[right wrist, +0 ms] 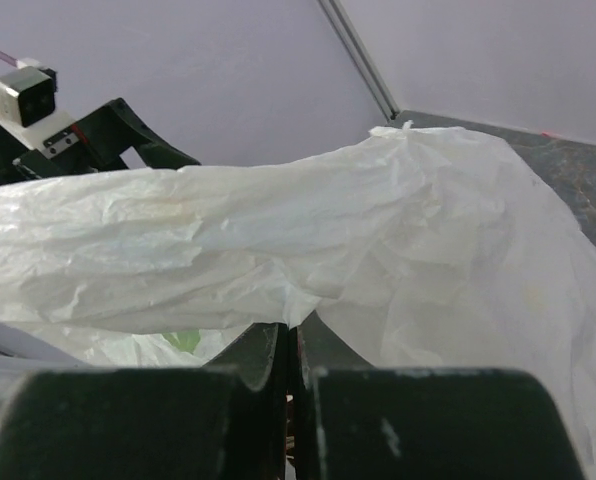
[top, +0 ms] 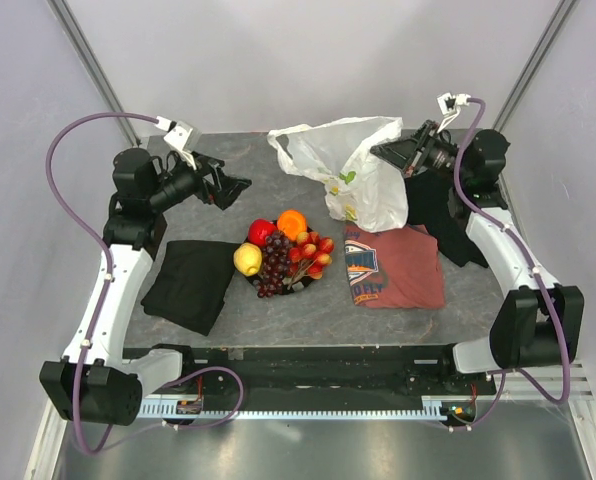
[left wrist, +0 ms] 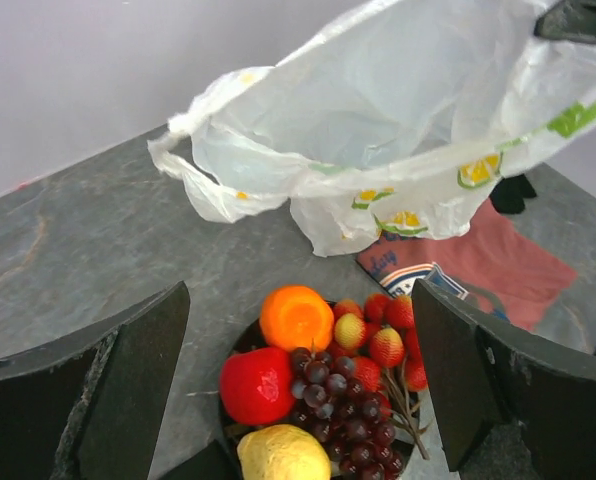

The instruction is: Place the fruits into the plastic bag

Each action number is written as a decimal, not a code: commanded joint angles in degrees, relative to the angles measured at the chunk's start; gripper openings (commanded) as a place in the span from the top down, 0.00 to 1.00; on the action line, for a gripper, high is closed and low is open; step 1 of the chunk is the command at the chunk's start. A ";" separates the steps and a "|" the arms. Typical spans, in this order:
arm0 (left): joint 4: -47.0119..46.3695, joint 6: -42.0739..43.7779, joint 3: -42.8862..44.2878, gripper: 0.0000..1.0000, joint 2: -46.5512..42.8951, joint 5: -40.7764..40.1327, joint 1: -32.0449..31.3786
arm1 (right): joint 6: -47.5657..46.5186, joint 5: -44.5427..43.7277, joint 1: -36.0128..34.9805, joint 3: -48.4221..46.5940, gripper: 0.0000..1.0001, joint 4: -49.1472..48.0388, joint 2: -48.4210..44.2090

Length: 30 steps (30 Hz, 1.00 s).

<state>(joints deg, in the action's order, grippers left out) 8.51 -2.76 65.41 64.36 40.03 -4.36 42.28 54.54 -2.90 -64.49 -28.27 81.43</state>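
Observation:
The fruits lie heaped on a plate: a red apple [top: 260, 231] [left wrist: 256, 385], an orange [top: 292, 222] [left wrist: 296, 316], a yellow lemon [top: 247, 259] [left wrist: 278, 455], a dark grape bunch [top: 275, 264] [left wrist: 343, 420] and several small red-yellow fruits [top: 315, 255] [left wrist: 383, 340]. My left gripper [top: 233, 188] [left wrist: 300, 290] hangs open above and left of them, holding nothing. The plastic bag [top: 353, 165] [left wrist: 398, 110] [right wrist: 378, 230] stands behind the plate with its mouth held up. On its right rim my right gripper [top: 383, 152] [right wrist: 296, 325] is shut.
A black cloth [top: 193, 280] lies left of the plate [left wrist: 240, 340]. A red printed T-shirt [top: 393, 265] [left wrist: 508, 255] lies to the right, partly under the bag. Another black cloth [top: 443, 215] sits under the right arm. Walls close in the table at the back and sides.

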 commanded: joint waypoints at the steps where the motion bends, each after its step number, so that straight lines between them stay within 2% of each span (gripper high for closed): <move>1: -3.85 -0.13 -0.37 0.01 -1.08 6.28 -0.03 | 4.12 3.29 0.96 -4.42 1.00 0.59 -3.82; 6: -4.38 -2.93 0.86 0.01 1.37 5.06 -0.03 | 5.62 4.25 0.96 -4.86 1.00 1.46 -7.86; 14: -14.56 -13.57 -1.51 0.01 3.76 8.31 -0.12 | 6.31 4.87 0.96 -4.86 1.00 4.19 -12.34; 17: -18.25 -19.01 -3.61 0.03 4.20 8.66 -1.00 | 12.26 5.57 0.96 -4.59 1.00 1.13 -12.87; 21: -19.67 -21.23 -7.65 0.05 4.29 6.03 -2.93 | 19.14 6.63 0.96 -3.45 1.00 -5.56 -13.84; 27: -24.85 -25.45 -12.23 0.05 3.67 2.95 -4.16 | 20.82 8.03 0.96 -4.42 1.00 -6.01 -15.60; 30: -26.62 -26.50 -11.27 0.05 4.54 1.37 -5.13 | 21.35 8.56 0.96 -4.68 1.00 -6.53 -16.47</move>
<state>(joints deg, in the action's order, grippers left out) -11.25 -24.95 53.17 68.55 43.81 -8.51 61.01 61.28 -2.02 -67.02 -30.87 67.05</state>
